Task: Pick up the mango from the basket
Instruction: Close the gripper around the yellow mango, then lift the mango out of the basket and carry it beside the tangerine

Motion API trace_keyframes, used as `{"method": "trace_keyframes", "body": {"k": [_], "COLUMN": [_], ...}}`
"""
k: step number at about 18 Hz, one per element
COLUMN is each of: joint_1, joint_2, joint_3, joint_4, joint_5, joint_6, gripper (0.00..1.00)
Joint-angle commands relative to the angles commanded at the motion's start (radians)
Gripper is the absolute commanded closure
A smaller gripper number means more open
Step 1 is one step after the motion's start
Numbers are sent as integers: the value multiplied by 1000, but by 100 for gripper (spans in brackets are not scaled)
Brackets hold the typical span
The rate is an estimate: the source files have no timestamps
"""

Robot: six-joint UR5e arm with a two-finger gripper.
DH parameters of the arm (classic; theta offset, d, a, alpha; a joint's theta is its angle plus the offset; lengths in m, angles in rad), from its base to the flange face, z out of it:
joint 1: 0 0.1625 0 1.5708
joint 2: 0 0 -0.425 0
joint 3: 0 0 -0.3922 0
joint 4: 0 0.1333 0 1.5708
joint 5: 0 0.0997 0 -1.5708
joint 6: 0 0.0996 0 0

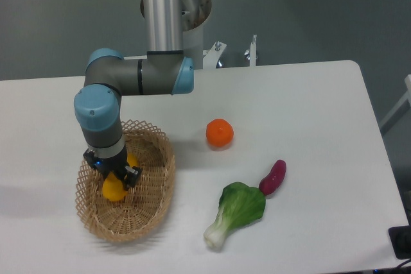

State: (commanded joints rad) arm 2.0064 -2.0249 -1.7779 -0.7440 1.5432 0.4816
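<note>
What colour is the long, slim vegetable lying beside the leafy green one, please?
The slim vegetable is purple-magenta, clearest in the fixed camera view.

Even, bright overhead lighting; soft shadows beneath the objects on the white table (pixel 308 94); sharp focus, mild glare, no visible edge distortion.
</note>
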Motion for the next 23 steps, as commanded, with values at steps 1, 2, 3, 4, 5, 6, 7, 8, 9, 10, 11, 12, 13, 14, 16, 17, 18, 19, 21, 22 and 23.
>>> {"method": "trace_keyframes", "body": {"k": [1,2,3,4,5,6,7,8,9,10,11,12,13,14,16,17,18,19,21,22,23], "joint_1": [0,0,-2,0,0,2,8,20,47,64,80,103,129,150,195,224,250,283,334,357,385], "joint_2": [0,3,6,11,18,34,50,73,92,101,109,127,150,167,179,199,216,219,241,245,247], "joint_3": [0,2,5,11,21,32,43,44,43,44,48,49,49,49,54,55,58,64,89,101,113], "joint_4": [3,3,3,3,0,-1,-3,-3,-5,-8,-11,-14,-15,-15,-17,-18,-29,-52,-118,-153,-185], "joint_5": [2,2,2,2,6,20,26,26,23,23,21,20,17,11,-9,-26,-50,-72,-87,-87,-89], "joint_6": [0,2,3,3,6,6,8,9,14,17,18,23,35,52,99,126,149,181,267,311,351], "gripper": [55,55,55,55,55,55,55,55,55,55,55,55,56,56,56,56,56,56,56,56,55]}}
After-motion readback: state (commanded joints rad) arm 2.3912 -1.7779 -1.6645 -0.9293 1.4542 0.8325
